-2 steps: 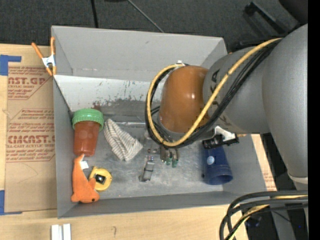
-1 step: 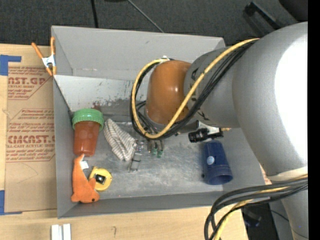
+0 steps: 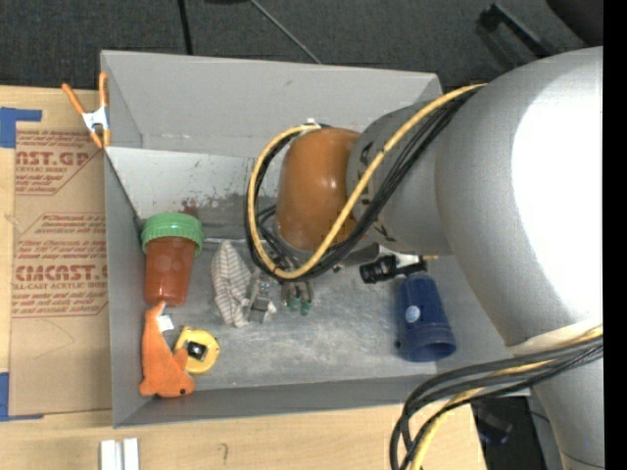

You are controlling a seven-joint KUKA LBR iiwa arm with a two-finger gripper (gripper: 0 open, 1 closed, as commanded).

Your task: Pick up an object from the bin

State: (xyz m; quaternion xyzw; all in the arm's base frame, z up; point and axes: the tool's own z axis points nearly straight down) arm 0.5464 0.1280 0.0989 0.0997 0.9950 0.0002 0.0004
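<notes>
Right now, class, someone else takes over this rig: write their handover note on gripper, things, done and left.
Gripper: low in the middle of the bin, right beside the grey-white striped cloth; no thing seen in it.
Things: green-lidded orange jar by the view's left wall; orange toy and yellow round thing front left; blue cup lying at right.
Done: nothing lifted yet.
Left: grasp one thing and lift it out.

item: grey-white striped cloth bundle (image 3: 228, 280) | state: crumpled, lying loose | place: bin (image 3: 294, 96) floor, left of centre
</notes>
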